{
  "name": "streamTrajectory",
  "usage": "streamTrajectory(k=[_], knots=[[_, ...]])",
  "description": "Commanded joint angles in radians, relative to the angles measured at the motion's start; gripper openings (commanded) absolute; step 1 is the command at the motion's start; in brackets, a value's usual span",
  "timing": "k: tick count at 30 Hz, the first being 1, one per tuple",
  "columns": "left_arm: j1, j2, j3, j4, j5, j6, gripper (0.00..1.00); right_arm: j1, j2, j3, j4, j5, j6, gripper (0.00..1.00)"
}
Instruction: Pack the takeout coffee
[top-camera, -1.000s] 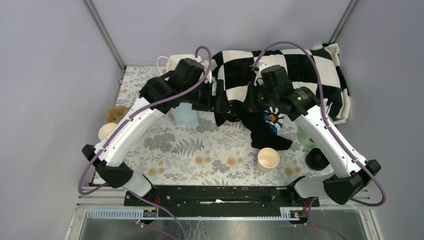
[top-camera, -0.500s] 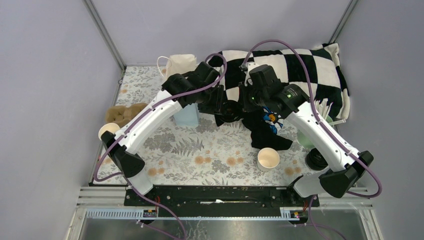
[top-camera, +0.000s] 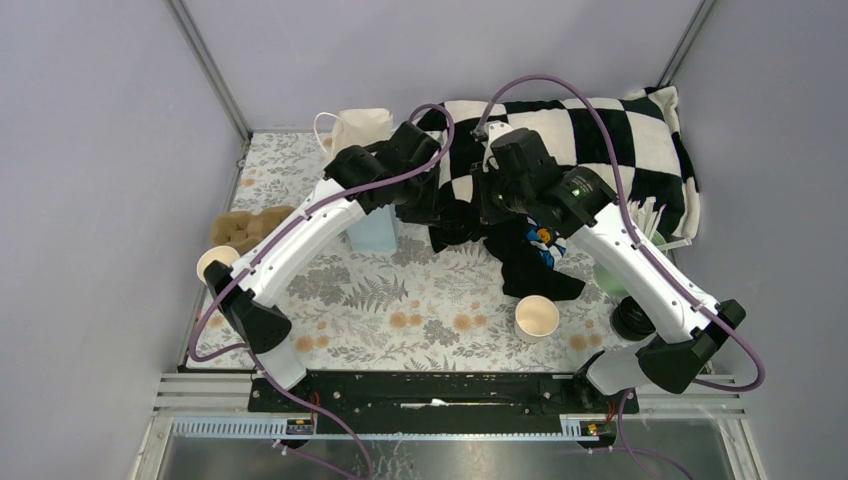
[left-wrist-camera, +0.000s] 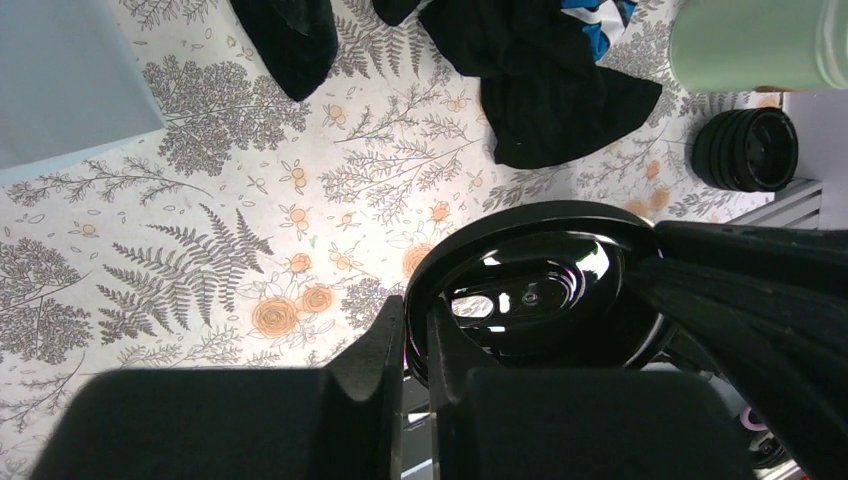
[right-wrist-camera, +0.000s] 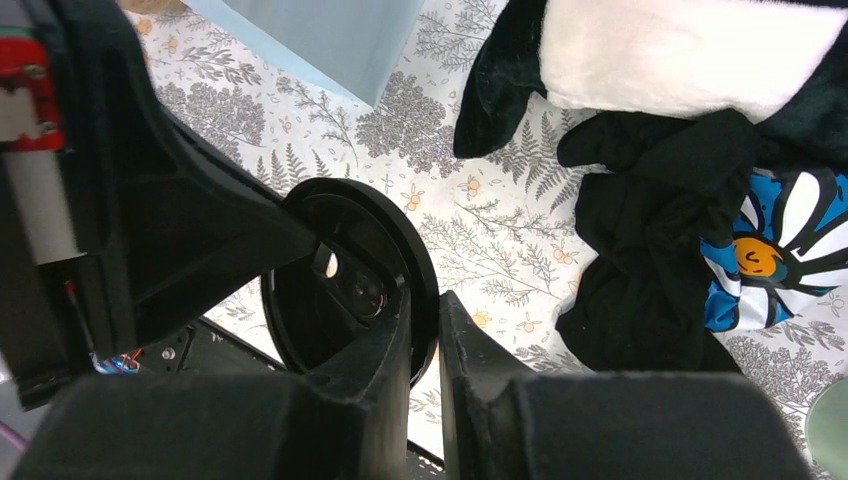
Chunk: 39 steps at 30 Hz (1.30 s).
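The takeout coffee, a lidless cream paper cup (top-camera: 537, 318), stands upright on the flowered cloth at front right. Well behind it, a round black lid (top-camera: 462, 218) hangs in the air between my two grippers. My left gripper (left-wrist-camera: 417, 330) is shut on the rim of the lid (left-wrist-camera: 540, 295) from the left. My right gripper (right-wrist-camera: 425, 325) is shut on the opposite rim of the lid (right-wrist-camera: 340, 290). In the top view the left gripper (top-camera: 440, 205) and right gripper (top-camera: 487, 205) face each other, and most of the lid shows between them.
A stack of black lids (top-camera: 634, 318) and a mint-green cup (top-camera: 610, 275) sit at the right edge. A light blue box (top-camera: 372, 230), nested cream cups (top-camera: 215, 262), a black garment (top-camera: 535, 265), a checkered pillow (top-camera: 590, 130) and a cloth bag (top-camera: 360, 125) surround the middle.
My left gripper has closed onto the lid's rim. The left gripper has moved down, the left elbow swinging right.
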Motion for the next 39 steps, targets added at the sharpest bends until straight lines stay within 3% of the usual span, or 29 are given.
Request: streamTrajectory(k=[1,6,9,13,15,17,20,23,26,28,35,39], knots=[[0.019,-0.007,0.055,0.019,0.012,0.006,0.08,0.025,0.003,0.085,-0.015,0.036,0.001,0.18],[0.066,-0.049,0.042,0.043,0.086,-0.004,0.05,0.028,0.001,0.146,-0.051,0.017,0.047,0.34],[0.12,-0.098,-0.013,0.09,0.19,-0.023,0.04,0.028,-0.006,0.213,-0.085,0.003,0.052,0.54],[0.216,-0.172,-0.076,0.167,0.371,-0.055,0.04,0.028,-0.016,0.368,-0.133,0.036,0.057,0.9],[0.288,-0.228,-0.147,0.284,0.528,-0.103,0.04,0.026,-0.036,0.4,-0.1,-0.02,0.057,0.98],[0.372,-0.301,-0.264,0.5,0.735,-0.22,0.05,0.026,-0.065,0.385,-0.011,-0.145,0.082,1.0],[0.446,-0.421,-0.483,1.033,0.946,-0.549,0.08,0.026,-0.115,0.303,0.199,-0.343,0.168,1.0],[0.462,-0.459,-0.626,1.542,1.0,-0.962,0.08,0.027,-0.133,0.268,0.358,-0.426,0.256,1.0],[0.462,-0.444,-0.676,1.838,1.001,-1.18,0.08,0.026,-0.102,0.286,0.436,-0.498,0.332,1.0],[0.462,-0.428,-0.665,1.904,1.008,-1.228,0.08,0.027,-0.078,0.295,0.465,-0.526,0.375,1.0],[0.462,-0.419,-0.633,1.879,1.027,-1.218,0.08,0.026,-0.039,0.281,0.542,-0.579,0.45,1.0],[0.462,-0.432,-0.625,1.759,1.034,-1.147,0.07,0.026,-0.031,0.268,0.547,-0.584,0.463,1.0]])
